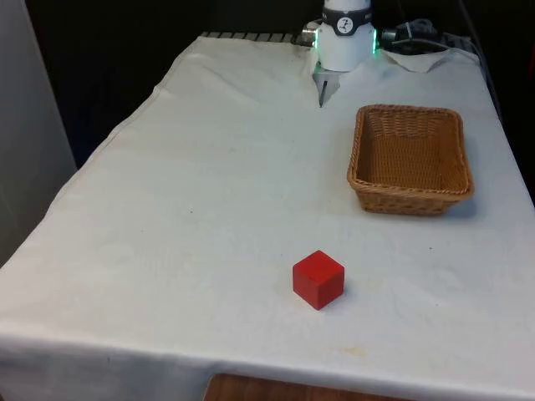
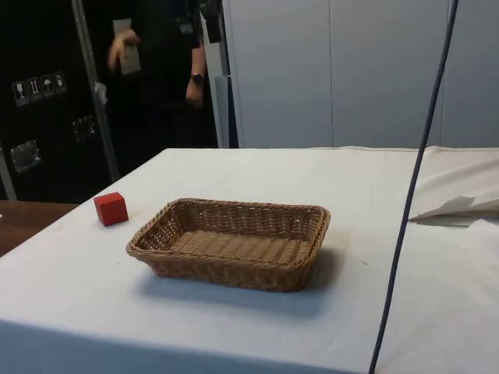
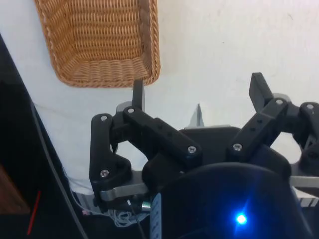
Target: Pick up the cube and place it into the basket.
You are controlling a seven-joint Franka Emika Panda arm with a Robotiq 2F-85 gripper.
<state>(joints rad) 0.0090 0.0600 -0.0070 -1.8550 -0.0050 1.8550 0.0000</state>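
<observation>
Across the worktop (image 1: 209,192) a white cloth lies smooth, reaching every edge that shows. On it, toward the front view's right and in the far half, sits a rectangular wicker basket (image 1: 410,159), light brown, with low woven walls and nothing inside it. From the side view the same basket (image 2: 231,243) stands in the middle of the cloth with its long side toward the camera, and the wrist view catches one end of it (image 3: 99,45) just beyond the left-hand finger.

Behind the worktop in the side view, a person (image 2: 168,62) in dark clothing stands before the dark cabinets, one hand (image 2: 125,48) raised and holding a pale flat object.

The end effector (image 3: 197,99) hangs above the cloth near the basket's corner, with nothing between its fingers. Its two black fingers (image 3: 138,94) are spread wide apart, bare white cloth showing in the gap.

Smallest of all is the red cube (image 1: 318,279), resting on the cloth near the worktop's near edge in the front view, well apart from the basket and somewhat to that view's left of it. In the side view the cube (image 2: 111,209) sits beyond the basket's far left corner, clear of the wicker and close to the worktop's edge.
</observation>
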